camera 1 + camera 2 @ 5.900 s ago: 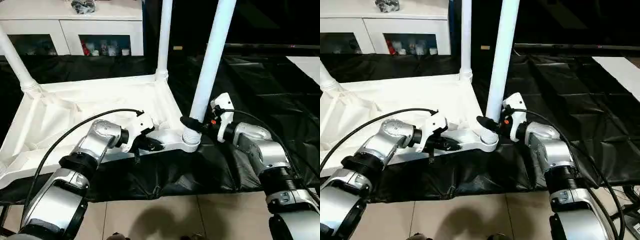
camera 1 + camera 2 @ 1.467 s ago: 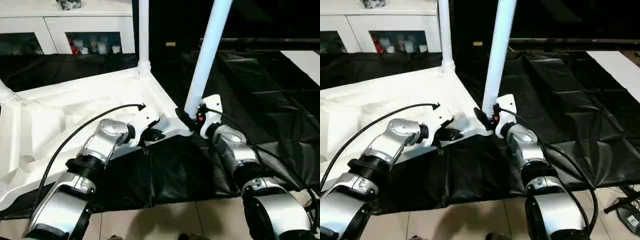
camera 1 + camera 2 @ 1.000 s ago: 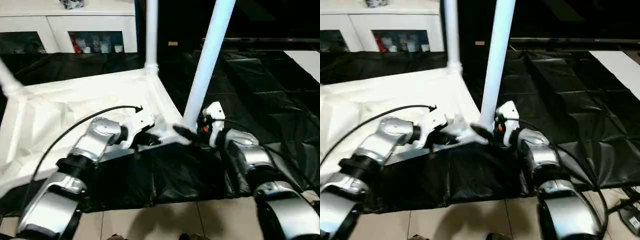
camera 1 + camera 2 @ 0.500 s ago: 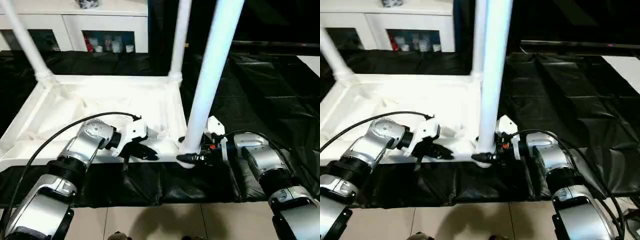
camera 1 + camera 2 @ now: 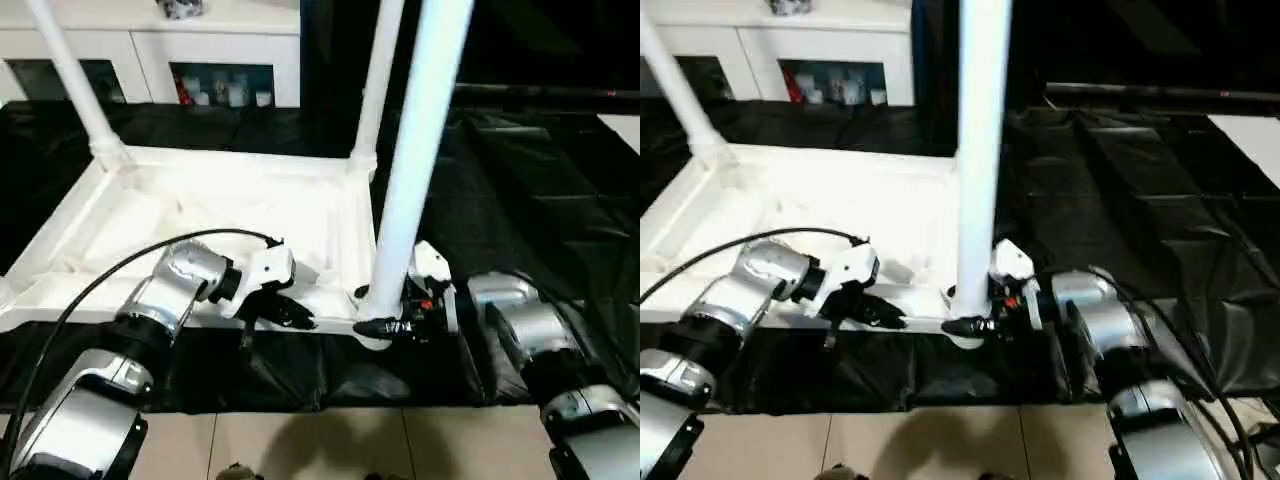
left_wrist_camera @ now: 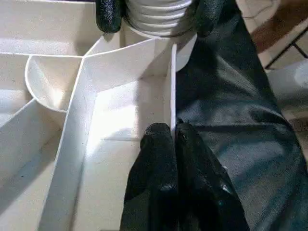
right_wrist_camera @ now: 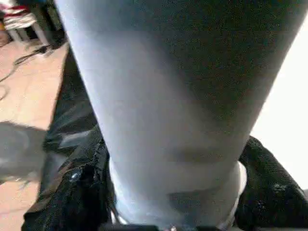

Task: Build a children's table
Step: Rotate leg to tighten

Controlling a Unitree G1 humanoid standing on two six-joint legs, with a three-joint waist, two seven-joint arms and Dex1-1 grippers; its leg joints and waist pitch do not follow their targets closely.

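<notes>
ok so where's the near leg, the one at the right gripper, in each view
left eye view: near leg rises centre-right from the tabletop corner.
right eye view: upright at centre.
left wrist view: its ribbed base, beyond the left gripper.
right wrist view: close up, mid-picture.
shared landmark: right gripper clasping its base.

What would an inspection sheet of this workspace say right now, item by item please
Surface: black sheet over a tiled floor.
Job's things: tabletop upside down; three legs seen upright in corner sockets, near leg included.
Clutter: nothing seen.
Grippers: left gripper shut on the tabletop's near rim; right gripper straddles the near leg's base.
Cables: black cable loops over the left arm.
Surroundings: white cabinet behind.
</notes>
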